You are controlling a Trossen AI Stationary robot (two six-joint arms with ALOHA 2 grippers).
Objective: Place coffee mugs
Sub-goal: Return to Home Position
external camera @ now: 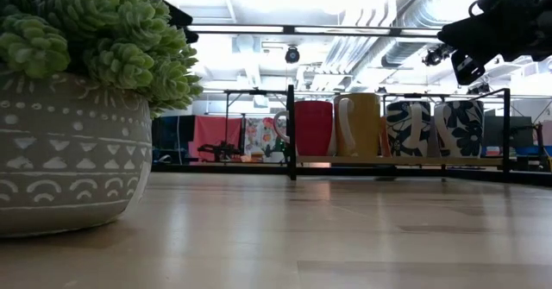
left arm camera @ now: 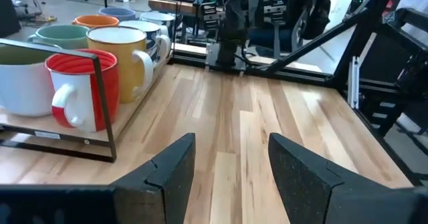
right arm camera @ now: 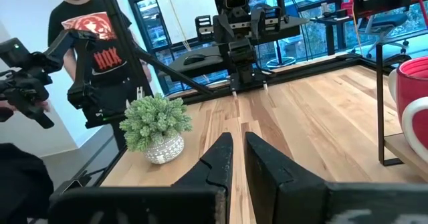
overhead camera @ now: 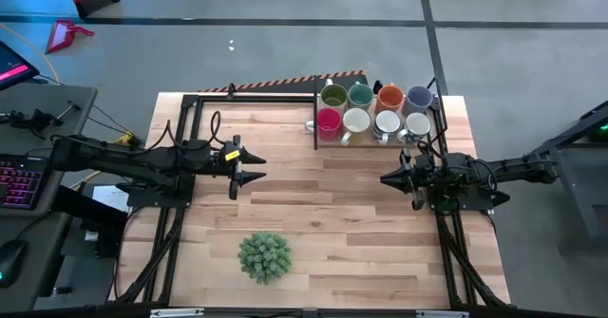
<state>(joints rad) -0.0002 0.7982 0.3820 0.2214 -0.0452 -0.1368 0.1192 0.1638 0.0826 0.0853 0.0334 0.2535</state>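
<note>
Several coffee mugs [overhead camera: 372, 109] stand upright in two rows inside a black wire rack [overhead camera: 316, 119] at the table's far right. The near row begins with a red mug [left arm camera: 83, 90] beside a mustard-yellow one [left arm camera: 124, 57]; the low view shows the red mug [external camera: 313, 127] and patterned mugs [external camera: 435, 127]. My left gripper [overhead camera: 258, 166] hovers open over the table's left-middle, its fingers [left arm camera: 174, 164] pointing toward the right edge, with nothing between them. My right gripper [overhead camera: 385, 178] hangs shut above the right-middle, pointing left, empty [right arm camera: 239, 147].
A spiky green plant in a patterned grey pot [overhead camera: 264, 256] stands near the front edge, left of centre. Black frame rails [overhead camera: 190, 119] run along the table's left, far and right sides. A person [right arm camera: 87, 23] stands beyond the front edge. Bare wood lies between the two grippers.
</note>
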